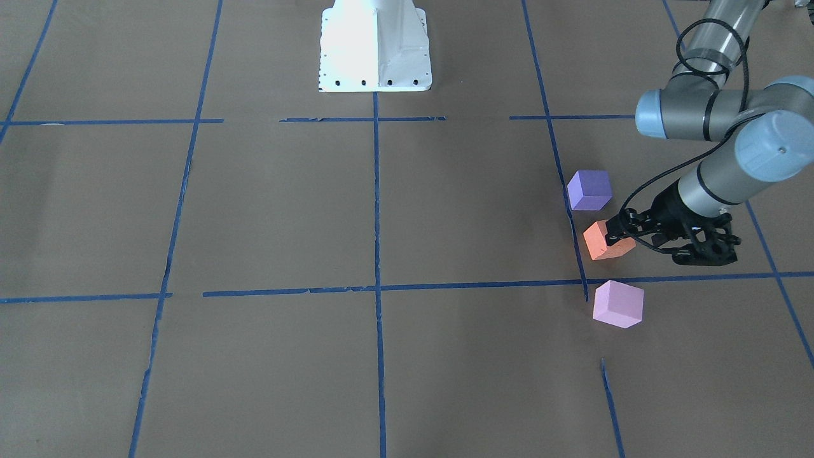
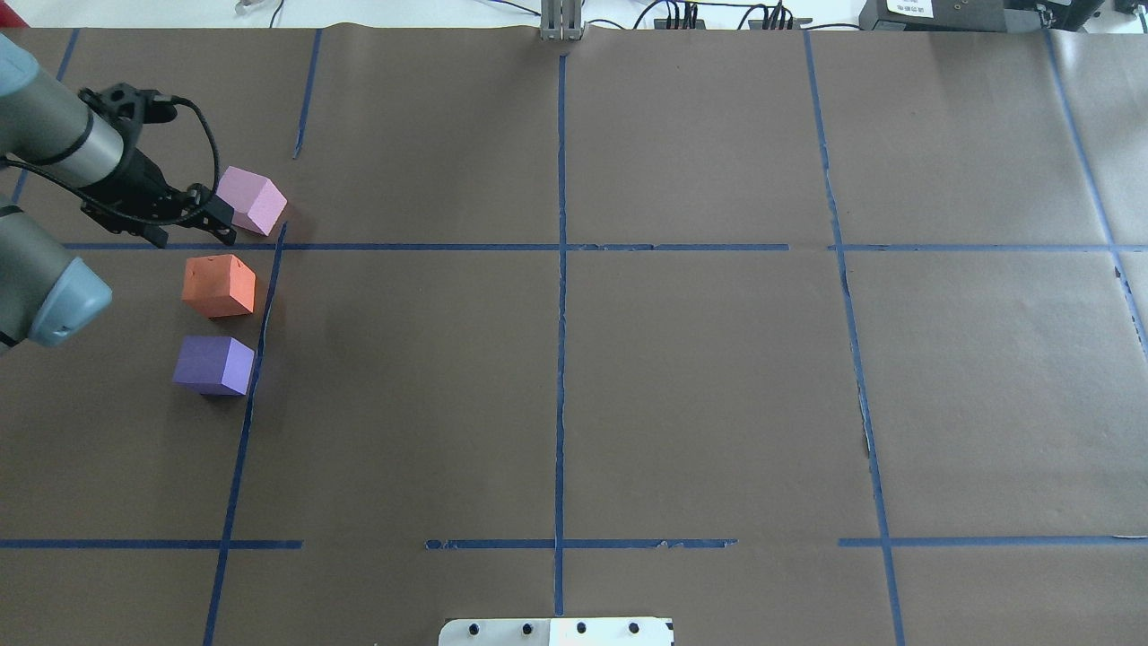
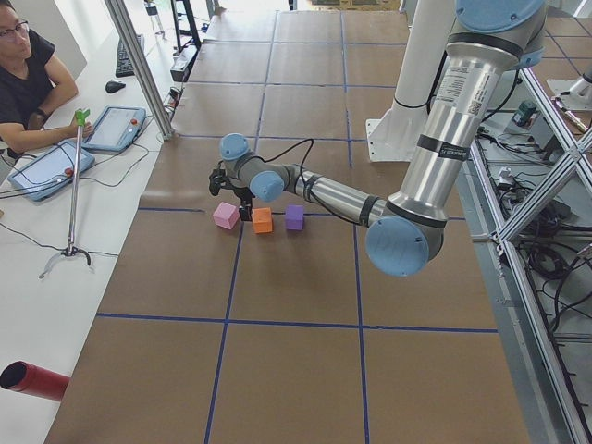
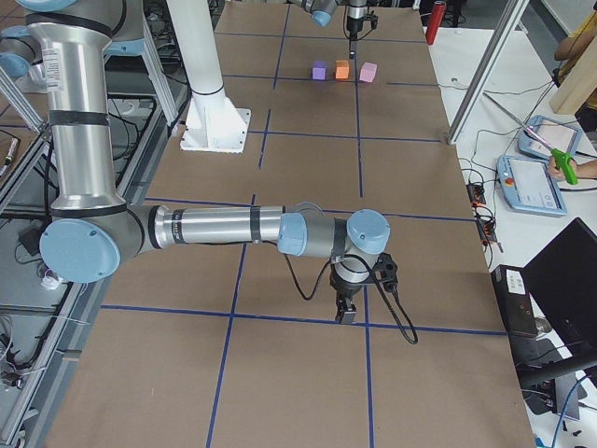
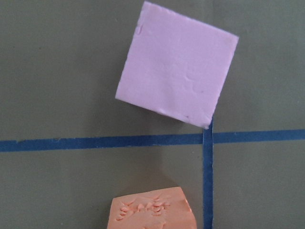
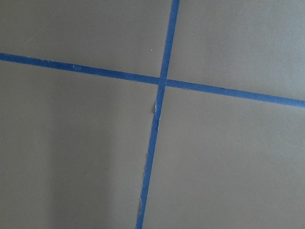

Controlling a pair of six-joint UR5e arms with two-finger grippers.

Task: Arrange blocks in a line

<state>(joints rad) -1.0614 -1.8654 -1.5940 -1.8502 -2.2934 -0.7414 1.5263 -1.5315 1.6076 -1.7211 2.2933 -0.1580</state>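
**Plainly, three blocks in a row beside my left fingers**

Overhead, the pink block point(image 2: 251, 202), the orange block point(image 2: 218, 285) and the purple block point(image 2: 213, 365) lie in a column just left of a blue tape line point(image 2: 260, 323), each apart from the next; pink lies across the cross strip from orange and is turned askew. My left gripper point(image 2: 220, 224) hangs close by pink and orange; my fingers stand wide open.

My left wrist view leaves out purple but gives texture the overhead lacks; pink's top is a smooth matte square with faint creases, one corner at the tape crossing; orange's top is pitted and dimpled like pressed foam. The front view shows the sharp cube edges and shaded side faces.

My right gripper point(image 4: 346, 315) shows only from the side camera, high over the brown paper point(image 4: 298, 373) and well apart from the blocks; its fingers I cannot judge; its wrist view holds just a tape cross with ragged edges.
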